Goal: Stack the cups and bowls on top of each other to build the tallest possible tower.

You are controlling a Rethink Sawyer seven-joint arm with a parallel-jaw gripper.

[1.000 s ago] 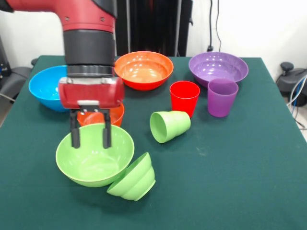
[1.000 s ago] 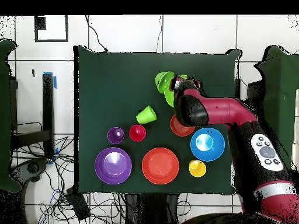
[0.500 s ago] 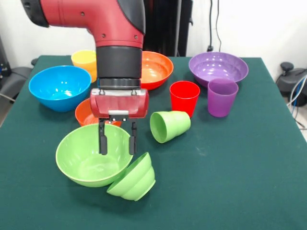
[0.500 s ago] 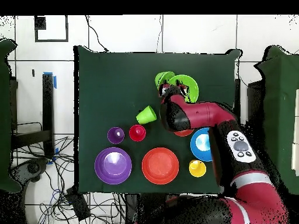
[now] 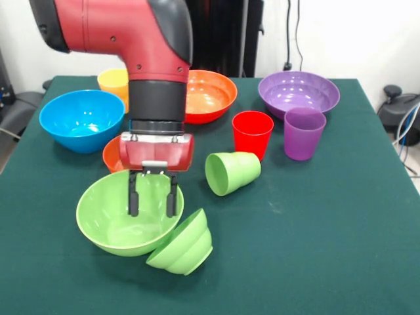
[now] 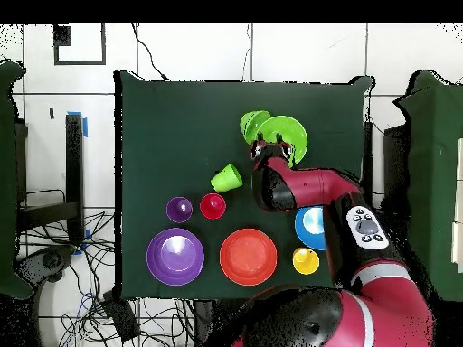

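Nearest us we see a small green bowl tipped against the large green bowl, over which the gripper hangs with jaws open and empty, a green cup on its side beyond, and red and purple cups upright farther back.

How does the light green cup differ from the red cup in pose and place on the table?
The light green cup lies on its side, its mouth facing the camera in the front view; the red cup stands upright, mouth up. In that view the light green cup is nearer to the camera, and the red cup is behind it, next to the purple cup. Both are small glossy tumblers, and both stand alone, not stacked.
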